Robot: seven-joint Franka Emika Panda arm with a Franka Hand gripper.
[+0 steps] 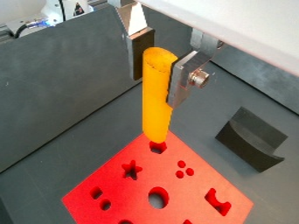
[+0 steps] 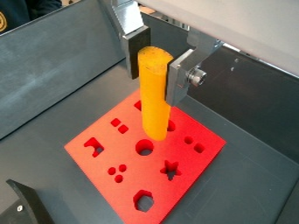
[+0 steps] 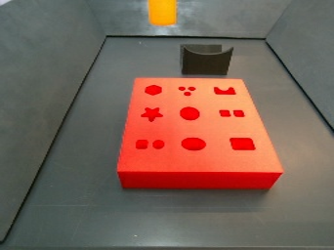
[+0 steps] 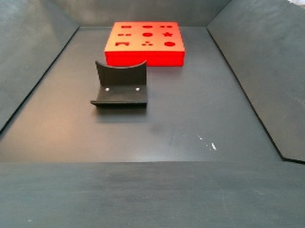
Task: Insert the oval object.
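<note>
Above the red block [image 2: 146,150], the gripper [image 1: 160,66] hangs high, its silver fingers [image 1: 186,77] pinching the upper end of the oval object [image 1: 156,96]. The peg's long axis is vertical, lower tip pointing down at the block's holed face and well clear of it. In a side view only the peg's tip [image 3: 162,11] shows. The oval hole [image 3: 193,144] lies below; which hole the tip stands over cannot be told.

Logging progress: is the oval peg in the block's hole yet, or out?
Out. The claw holds the oval peg upright above the red block; in a side view its tip hangs well clear.
</note>
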